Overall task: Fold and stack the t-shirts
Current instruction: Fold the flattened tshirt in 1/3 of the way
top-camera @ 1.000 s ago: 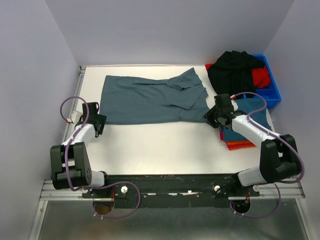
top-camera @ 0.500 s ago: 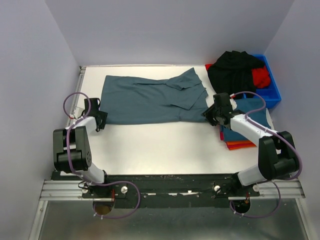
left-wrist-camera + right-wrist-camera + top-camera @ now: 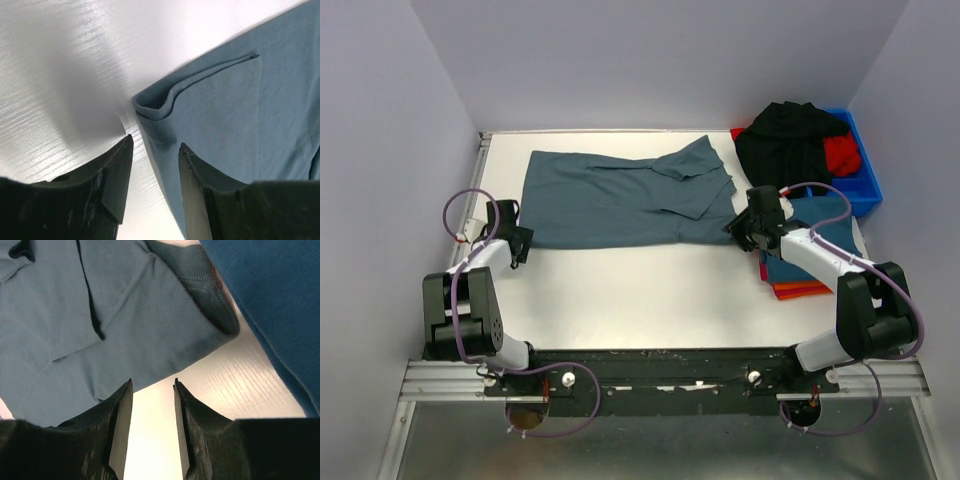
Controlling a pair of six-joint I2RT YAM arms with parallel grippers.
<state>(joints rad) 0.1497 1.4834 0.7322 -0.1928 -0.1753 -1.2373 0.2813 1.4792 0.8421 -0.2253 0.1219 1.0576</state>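
A grey-blue t-shirt (image 3: 620,197) lies partly folded across the back of the white table (image 3: 640,290). My left gripper (image 3: 520,238) is open at the shirt's near left corner; in the left wrist view the folded corner (image 3: 165,102) sits just past my open gripper (image 3: 155,145). My right gripper (image 3: 740,228) is open at the shirt's near right corner; in the right wrist view the shirt's edge (image 3: 150,340) lies just beyond my gripper (image 3: 152,387), which is over bare table. A stack of folded shirts (image 3: 810,260), blue on orange, lies at the right.
A blue bin (image 3: 858,180) at the back right holds a heap of black and red clothes (image 3: 795,140). Grey walls close in the table at left, back and right. The top blue shirt of the stack also shows in the right wrist view (image 3: 280,300).
The left gripper has shifted slightly toward the shirt's near left corner. The right gripper has edged a little back toward the right corner. The shirt has not moved.
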